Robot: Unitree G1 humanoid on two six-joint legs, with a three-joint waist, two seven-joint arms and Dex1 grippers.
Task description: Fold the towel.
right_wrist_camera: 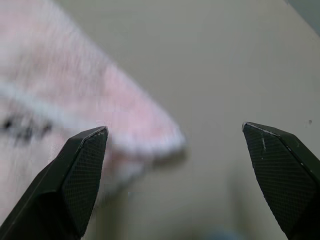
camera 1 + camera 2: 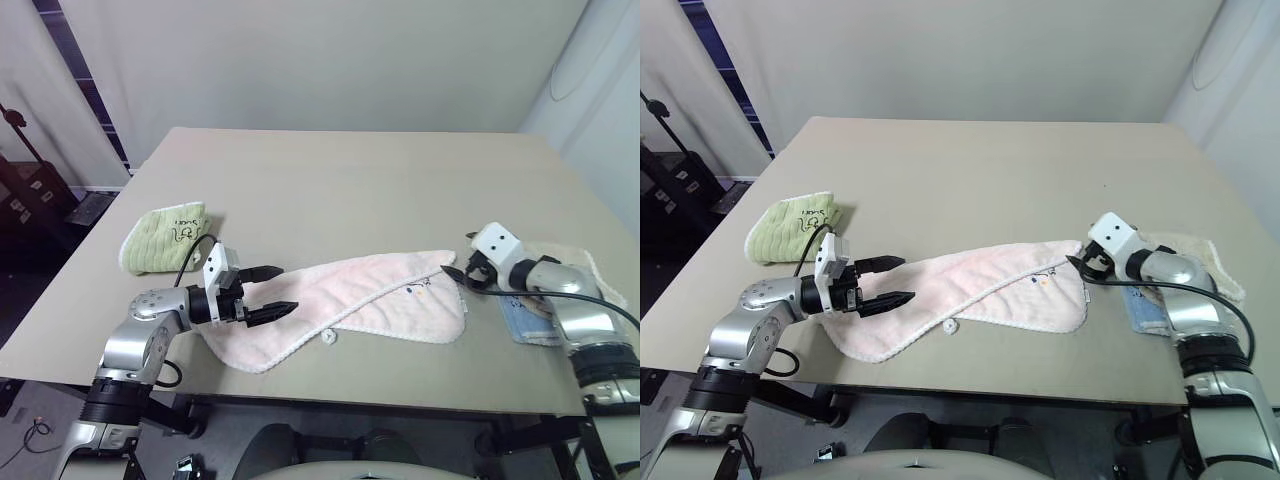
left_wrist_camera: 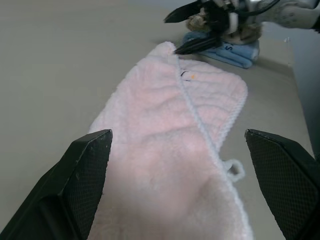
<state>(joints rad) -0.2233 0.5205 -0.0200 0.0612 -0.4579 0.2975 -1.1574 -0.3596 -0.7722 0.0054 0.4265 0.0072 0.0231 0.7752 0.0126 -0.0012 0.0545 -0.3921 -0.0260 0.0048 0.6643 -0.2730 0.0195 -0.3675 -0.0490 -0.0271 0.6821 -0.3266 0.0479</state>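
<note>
A large beige table (image 2: 350, 190) carries everything. Across its near half lies the pink towel (image 2: 350, 295), loosely folded over itself in a long slanted strip running from near the front edge on the left toward the right side. Its white edging shows along the fold, a small loop tab (image 2: 328, 338) sticks out toward the front edge, and dark embroidered script (image 2: 418, 289) sits near the right end.

Near the left edge rests a folded light green towel (image 2: 165, 237) with dark script on top. Close to the right edge is a cream towel (image 2: 1195, 255), and just in front of it a folded light blue cloth (image 2: 1145, 310), partly hidden by the right arm.

The left gripper (image 2: 272, 292) hovers over the left end of the pink towel, its two black fingers spread wide with nothing between them. The right gripper (image 2: 1080, 266) sits just at the towel's right corner, its fingers likewise spread wide apart and empty, with the corner in front of them in the right wrist view.
</note>
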